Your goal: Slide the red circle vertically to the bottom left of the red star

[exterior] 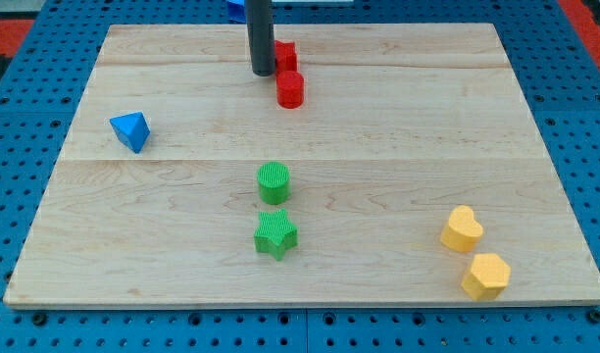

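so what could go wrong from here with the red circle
My tip sits at the view's left of the red star, close to both red blocks. The red circle looks as if it touches the star, so a push could drag the star along. An off-centre push could also send the circle sideways instead of straight.

Rod upright, coming down from view's top; my tip (262, 74) on board, upper-middle.
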Tool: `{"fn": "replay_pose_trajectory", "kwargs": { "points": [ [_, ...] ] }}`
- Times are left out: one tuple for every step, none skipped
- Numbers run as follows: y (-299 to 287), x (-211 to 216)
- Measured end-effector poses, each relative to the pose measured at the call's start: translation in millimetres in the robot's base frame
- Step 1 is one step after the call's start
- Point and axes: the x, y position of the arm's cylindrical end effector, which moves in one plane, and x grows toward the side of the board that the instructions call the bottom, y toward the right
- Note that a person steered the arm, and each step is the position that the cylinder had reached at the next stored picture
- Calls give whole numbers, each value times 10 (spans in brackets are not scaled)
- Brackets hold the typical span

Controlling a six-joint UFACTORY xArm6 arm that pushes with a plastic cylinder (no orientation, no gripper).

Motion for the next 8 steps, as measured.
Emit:
{"fn": "replay_pose_trajectory", "kwargs": {
  "points": [
    [491,-100],
    [791,-237],
    [902,-335],
    [1191,300],
    [585,730],
    [99,640],
    [22,337],
    [-166,330]
  ]
}}
